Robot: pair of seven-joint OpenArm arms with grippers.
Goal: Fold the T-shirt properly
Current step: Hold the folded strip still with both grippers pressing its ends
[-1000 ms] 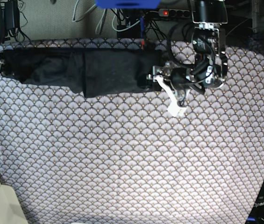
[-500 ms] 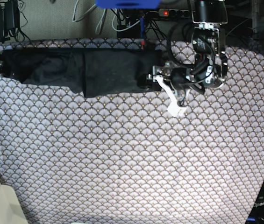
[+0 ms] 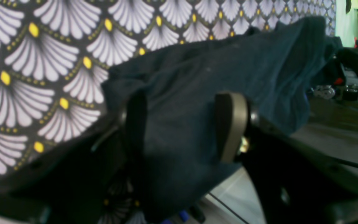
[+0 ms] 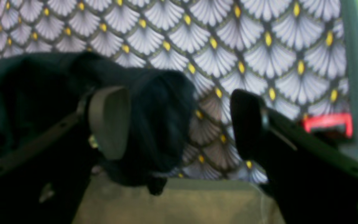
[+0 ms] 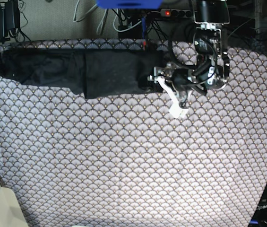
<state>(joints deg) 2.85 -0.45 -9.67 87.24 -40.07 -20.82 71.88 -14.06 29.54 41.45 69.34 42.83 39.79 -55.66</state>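
A: Where is the shirt (image 5: 81, 71)?

B: It lies as a long dark band along the far edge of the cloth (image 5: 133, 161), stretched from the base view's left edge to about the middle, with one fold stepping down near its centre.

A: And the left gripper (image 3: 182, 127)?

B: It sits at the band's end on the base view's right. In its wrist view the shirt fabric fills the gap between the two fingers (image 3: 231, 127), which stand fairly wide. I cannot tell whether they are pinching the fabric or only straddling it.

A: The right gripper (image 4: 179, 124)?

B: It is at the opposite end, at the base view's left edge. Its jaws are spread wide. A bunched end of the shirt sits against one pad (image 4: 109, 121), while the other finger has only patterned cloth in front of it, apart from the fabric. So it is released.
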